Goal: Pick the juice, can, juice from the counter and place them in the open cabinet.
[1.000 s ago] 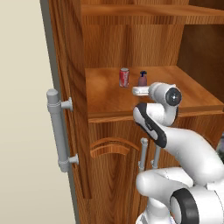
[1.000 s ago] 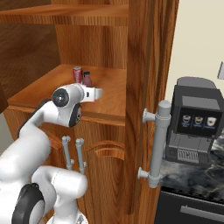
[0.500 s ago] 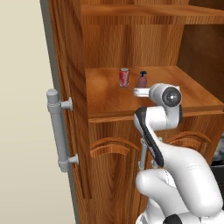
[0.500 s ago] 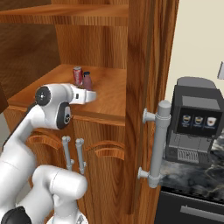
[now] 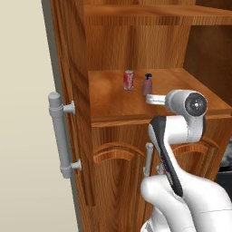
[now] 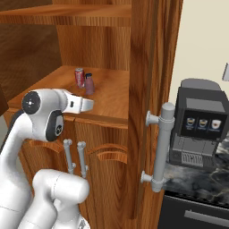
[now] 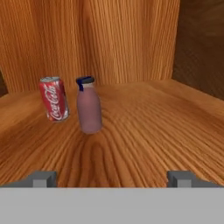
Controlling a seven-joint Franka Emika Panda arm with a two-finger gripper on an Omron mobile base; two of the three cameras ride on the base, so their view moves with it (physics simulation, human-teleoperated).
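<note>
Hand view first: the red can point(image 7: 54, 99) stands upright on the cabinet shelf point(image 7: 144, 131), and just beside it, slightly nearer, stands a small maroon juice bottle point(image 7: 89, 105) with a blue cap, also upright. The two sit close together, with a thin gap showing between them. At the bottom of that view the two fingertips point(image 7: 41, 178) sit far apart, so the tool is spread wide with nothing between its jaws, and it is well back from both drinks. From the left base view, the white arm point(image 5: 174, 136) reaches in over the front of the shelf, with the can and bottle farther in toward the back wall. Over on the right base view, a coffee machine point(image 6: 201, 120) sits on the marbled surface point(image 6: 197, 179) beside the cabinet point(image 6: 147, 89), whose door carries a grey bar handle point(image 6: 161, 147).
</note>
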